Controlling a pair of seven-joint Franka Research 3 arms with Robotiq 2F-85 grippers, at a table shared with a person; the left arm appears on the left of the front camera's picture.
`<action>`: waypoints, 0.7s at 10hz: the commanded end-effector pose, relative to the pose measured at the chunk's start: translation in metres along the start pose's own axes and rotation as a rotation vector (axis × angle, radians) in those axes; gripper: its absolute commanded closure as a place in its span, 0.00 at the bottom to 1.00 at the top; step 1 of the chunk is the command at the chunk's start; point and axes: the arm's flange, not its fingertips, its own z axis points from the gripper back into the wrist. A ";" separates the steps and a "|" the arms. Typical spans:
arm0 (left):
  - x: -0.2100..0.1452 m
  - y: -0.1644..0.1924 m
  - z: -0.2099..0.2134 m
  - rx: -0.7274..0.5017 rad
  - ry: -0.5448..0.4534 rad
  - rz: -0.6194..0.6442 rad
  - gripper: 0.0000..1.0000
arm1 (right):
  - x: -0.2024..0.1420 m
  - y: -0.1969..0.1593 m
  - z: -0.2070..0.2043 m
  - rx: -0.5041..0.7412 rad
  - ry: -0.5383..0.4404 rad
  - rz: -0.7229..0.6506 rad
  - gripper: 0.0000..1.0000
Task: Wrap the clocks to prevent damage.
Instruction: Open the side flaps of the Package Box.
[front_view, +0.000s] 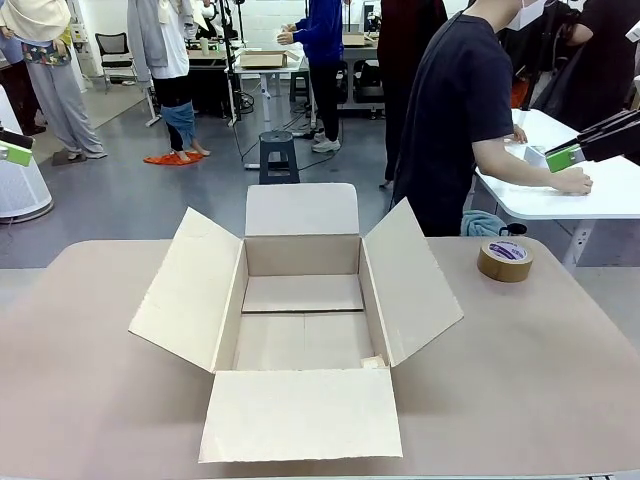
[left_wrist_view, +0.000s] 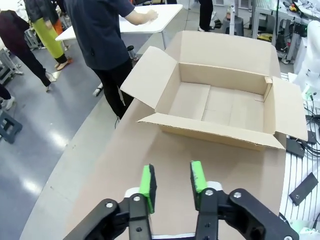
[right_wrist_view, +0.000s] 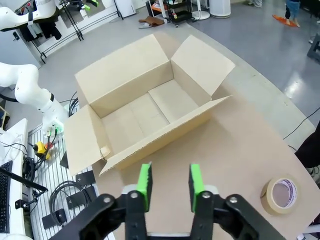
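No clocks are in view. An open cardboard box with all its flaps spread stands mid-table, and its inside looks empty. My left gripper hangs high at the left edge, away from the box. In its wrist view the left gripper points down at the bare tabletop short of the box, its green pads close together with nothing between them. High at the right, my right gripper tapers to a slightly open tip. From its wrist, the right gripper also holds nothing, above the table near the box.
A roll of brown tape lies on the table at the far right, also seen as the tape from the right wrist. A person in a dark shirt leans over a white table behind. The brown tabletop is otherwise bare around the box.
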 end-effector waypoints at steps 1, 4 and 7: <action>0.002 0.006 -0.002 -0.018 0.014 -0.002 1.00 | 0.001 0.004 -0.002 0.014 -0.020 0.001 0.98; 0.000 0.005 -0.006 -0.026 0.016 0.000 1.00 | 0.000 0.004 -0.003 0.028 -0.023 -0.003 1.00; -0.002 0.006 -0.004 -0.023 0.029 -0.011 1.00 | -0.001 0.003 -0.003 0.048 -0.021 0.000 1.00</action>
